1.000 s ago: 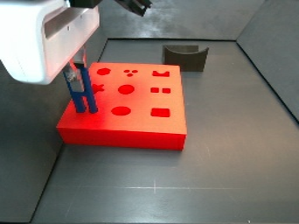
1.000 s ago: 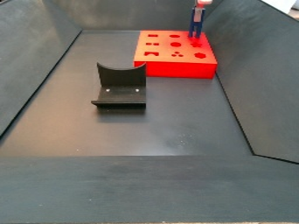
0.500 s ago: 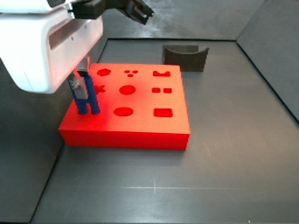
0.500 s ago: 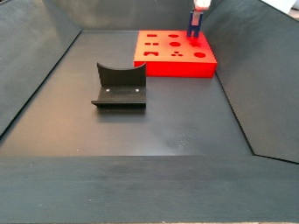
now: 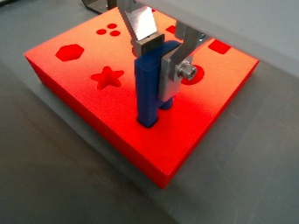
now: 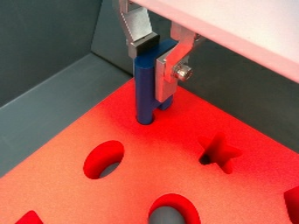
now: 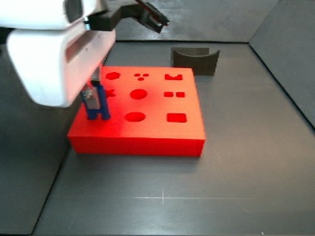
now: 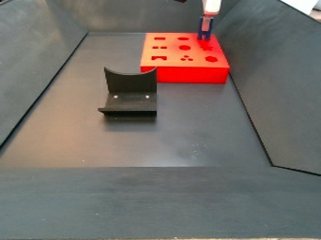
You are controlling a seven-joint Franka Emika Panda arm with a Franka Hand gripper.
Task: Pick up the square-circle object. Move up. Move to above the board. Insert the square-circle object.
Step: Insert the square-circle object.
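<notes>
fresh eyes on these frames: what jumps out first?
The red board, bright against the dark floor, with shaped holes cut in its top. Next, the blue square-circle object standing upright at the board's edge, its lower end in a hole, clamped by the end effector. Off the board, a dark grey U-shaped block sits alone on the floor.

You are looking into a dark grey bin: a matte floor (image 8: 175, 141) closed in by plain dark walls, a back wall (image 8: 113, 14) and side walls (image 8: 32, 70) sloping outward. You can see soft, even light leaving a dull sheen on the floor. The fixture (image 8: 127, 92) stands mid-floor
</notes>
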